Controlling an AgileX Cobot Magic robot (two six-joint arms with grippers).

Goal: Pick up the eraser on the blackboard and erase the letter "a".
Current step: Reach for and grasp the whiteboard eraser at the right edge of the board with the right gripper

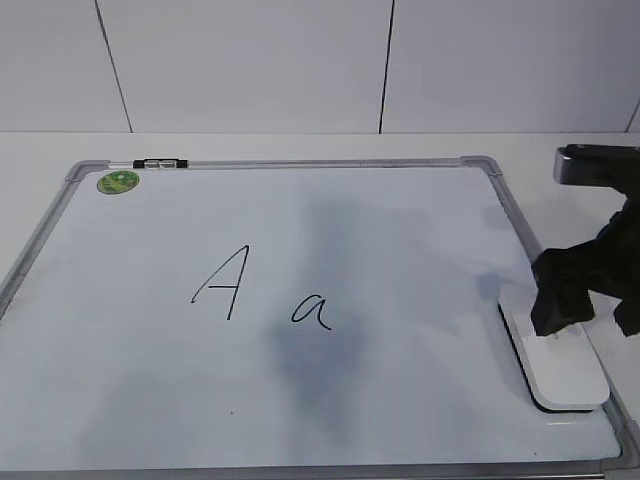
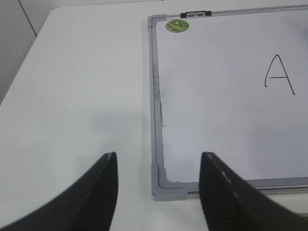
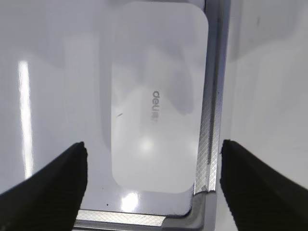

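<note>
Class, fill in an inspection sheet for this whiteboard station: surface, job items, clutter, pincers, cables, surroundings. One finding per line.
Surface: white table, bare where visible.
Whiteboard: lies flat on the table, grey frame, faint grey smudges near the middle.
Letter "a": intact, right of the capital "A".
Eraser: lies on the board by its right frame, near the front corner; grey lettering on top.
Clutter: green sticker and a small black clip at the board's top left; nothing else seen.
Right pincer: open, above the eraser, fingers either side, not gripping.
Left pincer: open, empty, over the board's near left corner.
Cables: nothing seen.
Surroundings: white panelled wall behind the table.
</note>
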